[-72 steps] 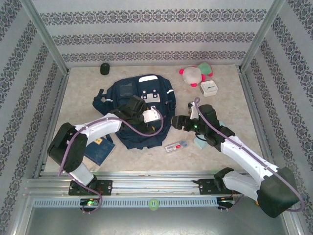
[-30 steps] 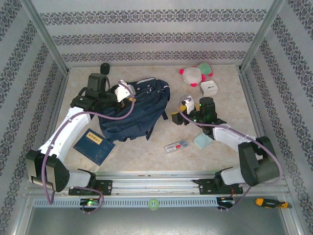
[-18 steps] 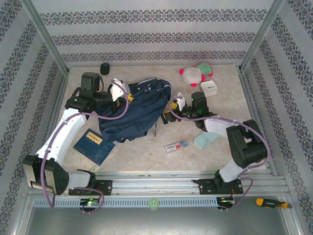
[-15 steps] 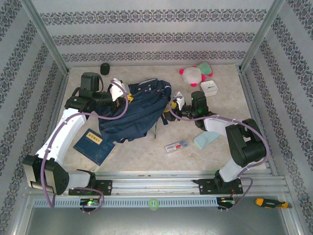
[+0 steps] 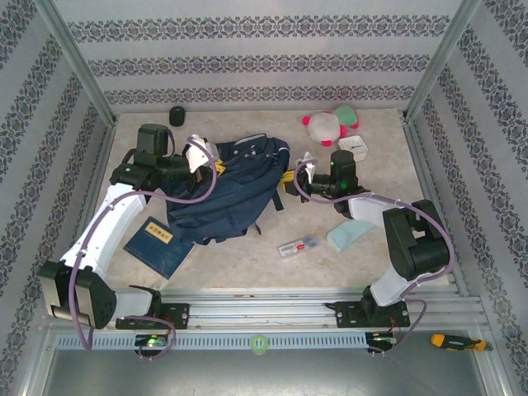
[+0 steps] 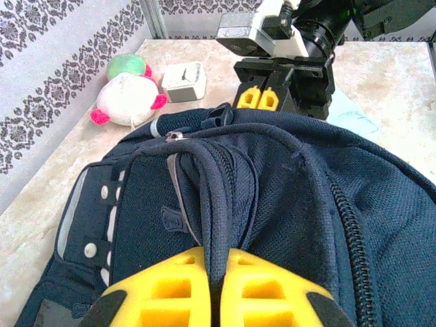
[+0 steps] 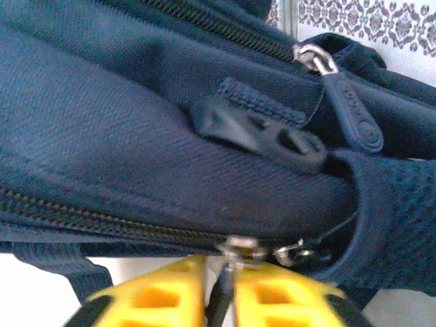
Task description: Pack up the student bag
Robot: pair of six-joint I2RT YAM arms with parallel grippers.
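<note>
- Student bag point(image 5: 224, 188): humped on the table point(image 5: 247, 268) left of centre, navy, between the 2 grippers; front pocket patches facing the left wall in the left wrist view.
- Piped edge beside the bag's zipper: pinched between the yellow fingers of the left gripper point(image 6: 216, 276), clamped tight.
- Zipper pull point(image 7: 219, 289) on the bag's right side: nipped by the right gripper point(image 7: 218, 279), fingers closed on it, metal slider just above.
- Dark blue book point(image 5: 160, 244): flat, just beside the bag's near-left edge.
- Small packaged item point(image 5: 297, 245) and pale green cloth point(image 5: 346, 235): near right of the bag.
- Plush toy point(image 5: 330, 124) and small white box point(image 5: 353, 148): far right.
- Black cylinder point(image 5: 176, 115): far left corner.
- Screwdriver point(image 5: 450, 340): below the rail, bottom right.
</note>
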